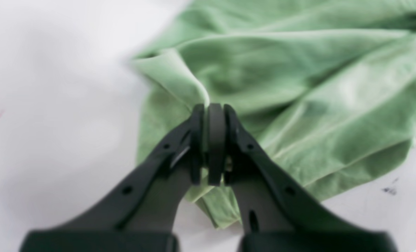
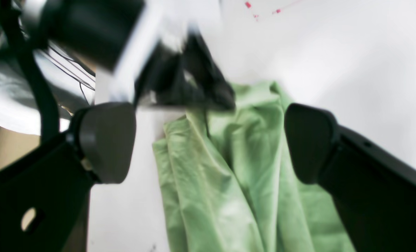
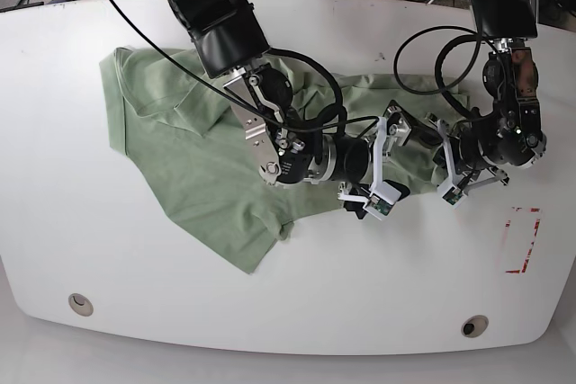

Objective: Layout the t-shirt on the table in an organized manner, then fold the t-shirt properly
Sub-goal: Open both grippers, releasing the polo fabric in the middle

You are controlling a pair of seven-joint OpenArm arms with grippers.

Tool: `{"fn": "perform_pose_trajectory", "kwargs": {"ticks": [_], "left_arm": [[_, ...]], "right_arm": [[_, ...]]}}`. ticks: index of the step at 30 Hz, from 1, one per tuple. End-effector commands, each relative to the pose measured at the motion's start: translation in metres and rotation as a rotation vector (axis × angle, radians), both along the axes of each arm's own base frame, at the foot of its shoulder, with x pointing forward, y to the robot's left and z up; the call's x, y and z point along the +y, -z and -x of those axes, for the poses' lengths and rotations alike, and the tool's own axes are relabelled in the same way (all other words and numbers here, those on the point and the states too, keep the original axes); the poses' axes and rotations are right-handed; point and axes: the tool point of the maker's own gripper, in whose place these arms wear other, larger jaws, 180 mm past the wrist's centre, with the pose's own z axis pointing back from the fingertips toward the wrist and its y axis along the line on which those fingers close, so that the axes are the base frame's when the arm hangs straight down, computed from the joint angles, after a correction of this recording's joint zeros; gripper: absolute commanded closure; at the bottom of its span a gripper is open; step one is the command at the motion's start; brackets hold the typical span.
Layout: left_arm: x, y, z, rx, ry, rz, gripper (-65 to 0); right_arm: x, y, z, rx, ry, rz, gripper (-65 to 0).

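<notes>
The sage-green t-shirt (image 3: 189,159) lies rumpled across the table (image 3: 90,249), flatter on the left and bunched toward the middle right. My left gripper (image 1: 211,112) is shut on a raised fold at the shirt's edge (image 1: 180,77). In the base view it (image 3: 430,143) is at the shirt's right end. My right gripper (image 2: 208,140) is open, with one finger on each side of a ridge of the shirt (image 2: 228,182), close to the left gripper (image 2: 194,87). In the base view it (image 3: 389,161) is over the bunched part. The collar is not visible.
A red tape rectangle (image 3: 520,240) marks the table to the right of the shirt; it also shows in the right wrist view (image 2: 260,10). Two round cable holes (image 3: 80,302) (image 3: 474,325) sit near the front edge. Cables hang over the shirt's middle (image 3: 306,87).
</notes>
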Motion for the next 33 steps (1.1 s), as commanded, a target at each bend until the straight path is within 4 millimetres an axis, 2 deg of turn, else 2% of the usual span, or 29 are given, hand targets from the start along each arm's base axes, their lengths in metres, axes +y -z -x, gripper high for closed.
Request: {"fn": "perform_pose_trajectory", "kwargs": {"ticks": [1,7,33], "left_arm": [[0.0048,-0.0144,-0.0107,-0.051,0.000,-0.021,0.0],[0.0112,-0.0126,-0.0106,-0.048,-0.010,-0.067,0.0],[0.0106,-0.0134,-0.0129,-0.053,-0.010,-0.063,0.0]], "right_arm": [[0.0077,-0.0256,-0.0051,-0.036,-0.002,-0.076,-65.0],[0.0080,-0.0216,-0.0015,-0.024,-0.003,-0.076,-65.0],[0.0080,-0.0216,-0.0015,-0.024,-0.003,-0.076,-65.0]]}}
